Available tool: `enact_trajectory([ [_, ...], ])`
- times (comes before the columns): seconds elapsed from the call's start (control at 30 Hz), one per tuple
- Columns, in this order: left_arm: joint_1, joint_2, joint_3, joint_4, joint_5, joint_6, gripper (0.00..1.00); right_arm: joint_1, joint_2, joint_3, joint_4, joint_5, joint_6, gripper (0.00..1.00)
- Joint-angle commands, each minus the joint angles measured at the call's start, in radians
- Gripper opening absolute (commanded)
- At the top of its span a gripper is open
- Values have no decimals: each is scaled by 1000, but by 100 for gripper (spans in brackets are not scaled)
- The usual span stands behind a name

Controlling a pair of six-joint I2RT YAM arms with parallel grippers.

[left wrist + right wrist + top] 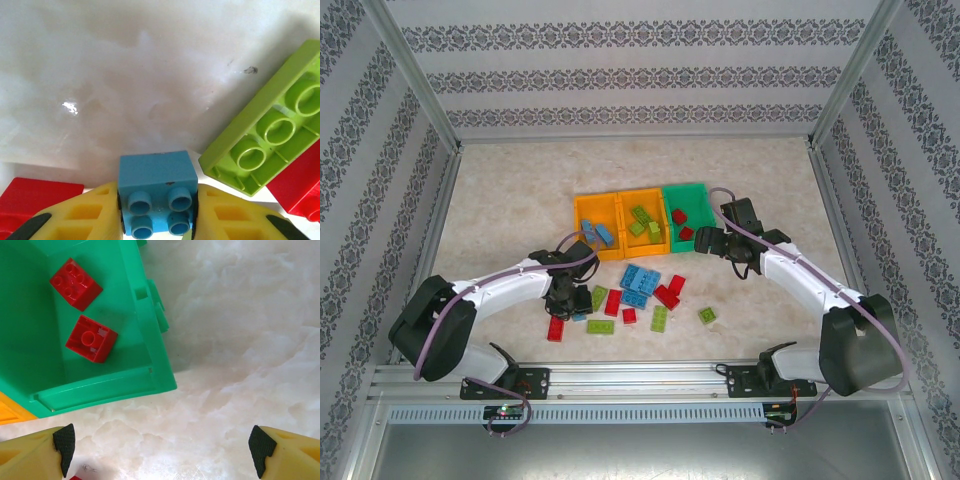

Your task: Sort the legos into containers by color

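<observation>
Patterned wallpaper panels close in a pale marbled table (500, 200). Two white arms reach in from its near edge, the left arm (495, 290) and the right arm (810, 280). Past the table's middle, toward the far edge, three bins stand touching in a row. The left orange bin (577, 225) holds blue bricks, the middle orange bin (640, 191) holds lime ones, and the green bin (686, 187) holds two red bricks (91, 338). Between the bins and the near edge lie loose bricks (640, 285) in blue, red and lime.

The right claw (162, 450) gapes wide with nothing between its fingers, above bare table just off the green bin's near right corner. The left claw (157, 195) is down at the left end of the loose bricks. Its yellow fingers press both sides of a small blue brick (155, 172) with four studs. A long lime brick (270, 130) lies just to that brick's right.
</observation>
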Motion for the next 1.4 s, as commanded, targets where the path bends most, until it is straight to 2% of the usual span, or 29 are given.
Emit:
enact_trajectory([
  [0.0,21,29,-7,0,-57,29,18,-6,-32,-20,-23,28,-13,93],
  [0.3,21,-27,50,-93,-101,40,18,-6,-78,-57,-41,18,-21,93],
  [0.43,23,-76,126,-172,-147,63,18,-6,-109,-96,-38,8,-7,92],
  [0.6,42,-59,262,-211,-170,133,17,-6,-141,-126,-40,-14,14,91],
  [0.8,166,89,463,-172,-155,289,11,22,-209,-196,-52,-75,42,91],
  [0.93,211,236,645,-153,-131,375,11,46,-266,-251,-95,-89,90,89],
  [1.13,258,445,867,-158,-68,430,15,112,-341,-323,-139,-106,161,87],
  [1.3,280,548,979,-173,-57,451,19,185,-374,-345,-174,-103,241,86],
  [1.37,284,569,997,-172,-58,453,24,224,-373,-344,-182,-101,260,85],
])
